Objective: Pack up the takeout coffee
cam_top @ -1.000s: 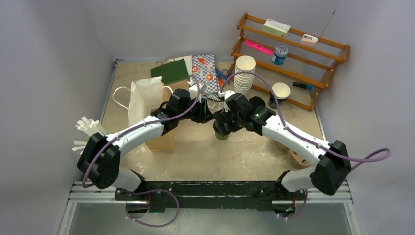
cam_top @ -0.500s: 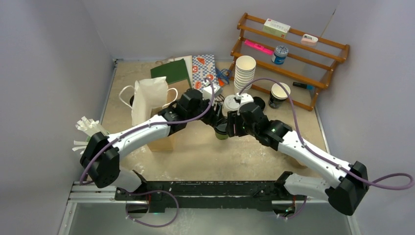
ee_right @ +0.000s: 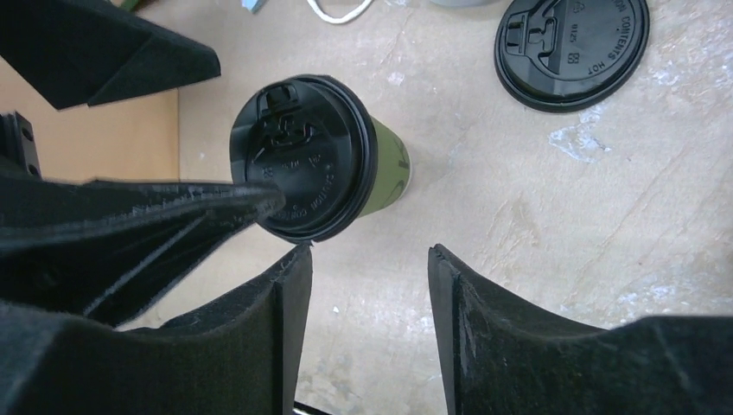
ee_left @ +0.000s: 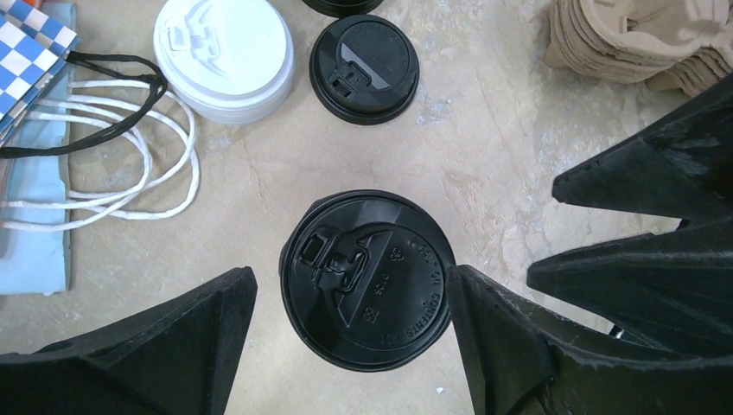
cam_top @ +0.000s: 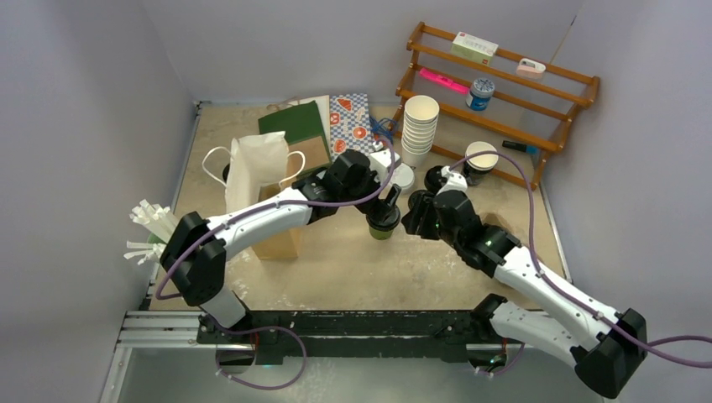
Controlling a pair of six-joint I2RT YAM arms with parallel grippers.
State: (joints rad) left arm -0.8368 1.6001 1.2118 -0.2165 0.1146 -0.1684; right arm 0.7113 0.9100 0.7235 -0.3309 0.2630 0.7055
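A green paper takeout cup [cam_top: 383,227] with a black lid [ee_left: 367,281] stands upright on the table near the middle. My left gripper [ee_left: 352,272] is open, one finger on each side of the lid; the right finger [ee_left: 501,346] is at the rim. My right gripper [ee_right: 370,252] is open just right of the cup [ee_right: 385,177], with only bare table between its fingers. A white lid [ee_left: 223,56] sits behind the cup; what is under it does not show. A loose black lid [ee_left: 364,56] lies beside it.
A white paper bag [cam_top: 252,164] and a brown bag [cam_top: 281,239] stand to the left. A stack of white cups [cam_top: 420,126], a dark lidless cup [cam_top: 480,159] and a wooden rack [cam_top: 504,67] are at the back right. Pulp cup carriers [ee_left: 640,43] lie to the right.
My left gripper has reached further right and opened wide around the black-lidded cup. The right arm has drawn back to the right and its jaws have narrowed somewhat.
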